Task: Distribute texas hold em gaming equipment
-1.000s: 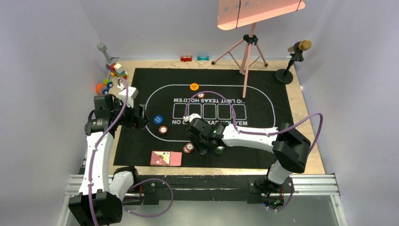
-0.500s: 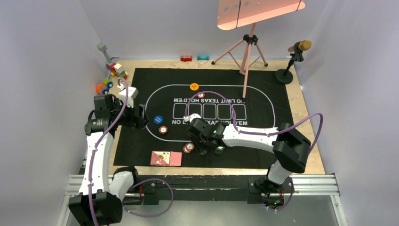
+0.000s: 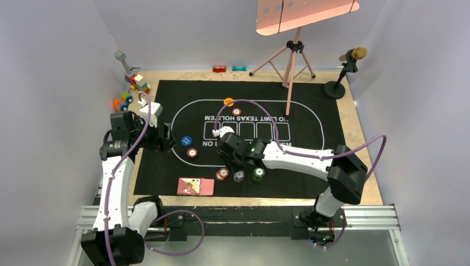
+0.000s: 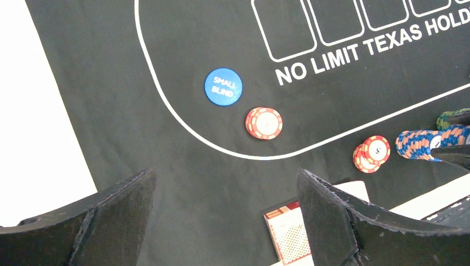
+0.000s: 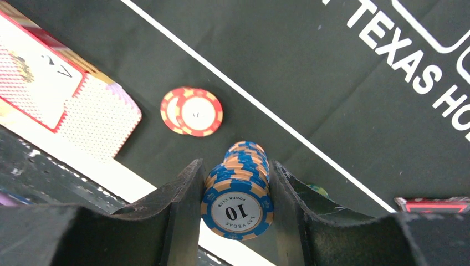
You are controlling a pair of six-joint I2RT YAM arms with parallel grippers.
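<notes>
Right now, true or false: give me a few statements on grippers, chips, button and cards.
1. The right gripper is shut on the blue stack. True.
2. The left gripper holds the cards. False: it is open and empty, and the cards lie on the mat.
3. The blue button reads BIG BLIND. False: it reads SMALL BLIND.
4. The blue stack's top face shows 10. True.
</notes>
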